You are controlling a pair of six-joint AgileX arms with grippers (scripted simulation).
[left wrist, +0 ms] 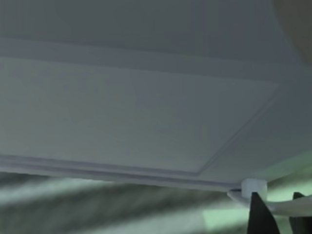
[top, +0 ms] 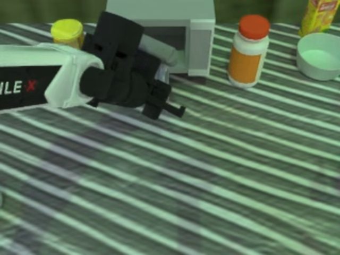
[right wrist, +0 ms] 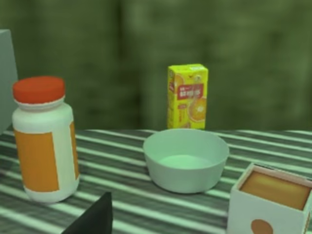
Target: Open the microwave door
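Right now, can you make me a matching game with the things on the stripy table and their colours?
Things:
1. bottle lid
2. bowl
3. juice carton
4. microwave

Colours:
A. pale grey
B. yellow
C. red
D. pale green-white

Pairs: 1-C, 2-D, 3-B, 4-A

Pale grey microwave (top: 180, 21) (table's far edge), door (top: 159, 48) swung ajar.
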